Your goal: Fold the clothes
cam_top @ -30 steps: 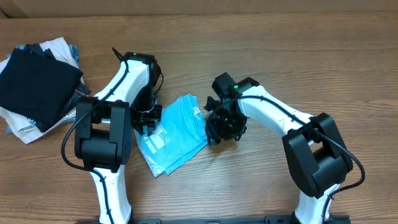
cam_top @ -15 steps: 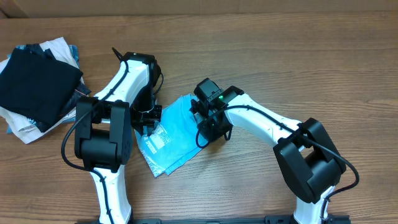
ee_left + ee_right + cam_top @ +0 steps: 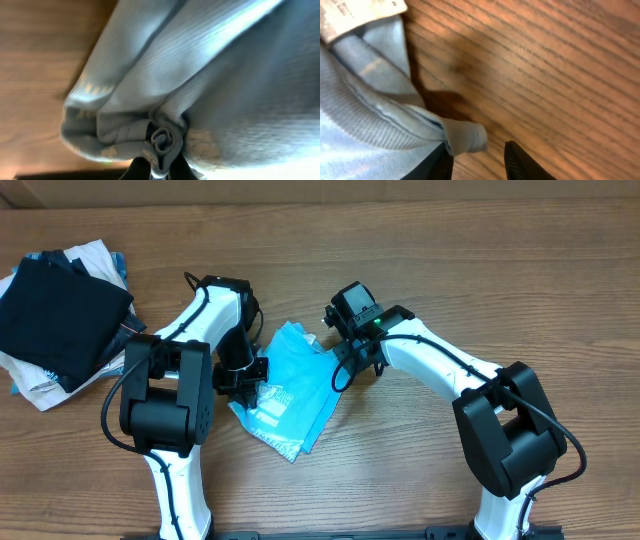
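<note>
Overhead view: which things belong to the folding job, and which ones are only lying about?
Job in hand:
- sky-blue T-shirt, between the two arms

Lying about:
- black folded garment, far left
- white and blue garments under it

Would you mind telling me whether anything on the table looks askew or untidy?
The blue shirt lies slanted, its folded layers fanned unevenly at the lower end, and one edge is bunched into a wad in the shut left tool. The clothes pile at far left is messy, white pieces poking out under the black one.
</note>
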Controlling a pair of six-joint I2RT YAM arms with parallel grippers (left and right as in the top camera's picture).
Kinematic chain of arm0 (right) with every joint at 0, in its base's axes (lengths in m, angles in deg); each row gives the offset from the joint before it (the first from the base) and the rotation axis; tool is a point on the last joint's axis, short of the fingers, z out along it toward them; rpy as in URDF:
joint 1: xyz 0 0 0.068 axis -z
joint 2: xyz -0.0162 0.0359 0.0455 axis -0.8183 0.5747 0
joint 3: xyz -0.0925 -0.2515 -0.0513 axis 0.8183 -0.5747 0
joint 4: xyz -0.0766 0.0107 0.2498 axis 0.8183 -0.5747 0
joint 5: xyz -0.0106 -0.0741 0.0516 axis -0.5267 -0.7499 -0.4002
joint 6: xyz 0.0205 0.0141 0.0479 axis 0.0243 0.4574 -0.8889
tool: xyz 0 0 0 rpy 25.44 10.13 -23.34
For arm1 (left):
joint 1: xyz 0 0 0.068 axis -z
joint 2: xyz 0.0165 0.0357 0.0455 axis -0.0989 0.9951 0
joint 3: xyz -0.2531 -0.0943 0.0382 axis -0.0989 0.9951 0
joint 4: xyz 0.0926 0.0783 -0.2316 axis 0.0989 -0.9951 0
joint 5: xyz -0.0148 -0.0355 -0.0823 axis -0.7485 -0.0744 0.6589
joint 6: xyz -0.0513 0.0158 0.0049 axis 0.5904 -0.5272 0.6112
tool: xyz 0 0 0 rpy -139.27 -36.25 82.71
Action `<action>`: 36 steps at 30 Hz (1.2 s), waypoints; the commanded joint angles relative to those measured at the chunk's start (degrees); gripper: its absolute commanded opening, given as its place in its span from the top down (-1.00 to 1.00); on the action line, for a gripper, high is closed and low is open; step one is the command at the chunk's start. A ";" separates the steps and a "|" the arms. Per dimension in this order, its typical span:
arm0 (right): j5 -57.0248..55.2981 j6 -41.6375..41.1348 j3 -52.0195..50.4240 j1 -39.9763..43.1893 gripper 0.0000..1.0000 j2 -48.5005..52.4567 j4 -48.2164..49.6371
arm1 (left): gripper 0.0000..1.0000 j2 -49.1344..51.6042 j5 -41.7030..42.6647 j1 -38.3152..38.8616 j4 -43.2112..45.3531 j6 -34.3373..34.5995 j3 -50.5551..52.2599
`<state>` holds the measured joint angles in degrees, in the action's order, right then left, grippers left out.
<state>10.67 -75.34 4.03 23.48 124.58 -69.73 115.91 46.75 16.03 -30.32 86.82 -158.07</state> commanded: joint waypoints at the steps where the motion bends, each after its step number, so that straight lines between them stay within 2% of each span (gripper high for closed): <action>1: -1.27 -0.90 1.25 -0.09 0.16 -0.13 -1.84 | 0.88 0.74 7.06 -0.44 2.84 0.33 -0.26; 5: -0.90 -7.50 3.45 -0.09 0.04 -1.20 -8.04 | 0.71 0.00 6.34 -0.72 3.52 0.39 -3.82; 10: -0.81 -10.40 3.65 0.07 0.00 -4.63 -10.32 | 0.49 -0.52 4.22 -0.70 1.55 0.66 -7.56; 14: 0.07 -11.47 3.65 0.07 -0.05 -7.63 -12.28 | 0.48 -0.63 -0.42 -0.70 0.48 2.12 -8.46; 18: 12.09 -12.07 3.63 0.09 -0.08 -9.46 -14.67 | 0.47 -1.31 -1.42 -0.70 3.04 1.05 -10.49; 24: 28.83 -21.62 3.52 0.07 -0.07 -9.44 -16.00 | 0.53 -1.46 0.48 -0.66 8.68 -5.51 -13.70; 27: 30.10 -27.23 3.26 -0.04 -0.07 -9.44 -16.59 | 0.53 -1.46 6.97 -0.68 12.79 -12.63 -13.84; 31: 30.34 -31.54 0.44 -0.07 -0.07 -9.44 -15.63 | 0.28 -1.44 13.97 -0.68 15.63 -20.39 -13.81; 36: 33.51 -33.73 -4.26 -0.02 -0.05 -9.44 -11.67 | 0.28 -1.33 13.99 -0.59 15.61 -22.10 -13.53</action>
<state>40.33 -105.83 2.61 23.39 116.43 -83.24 115.89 57.66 15.74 -14.89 69.75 -170.53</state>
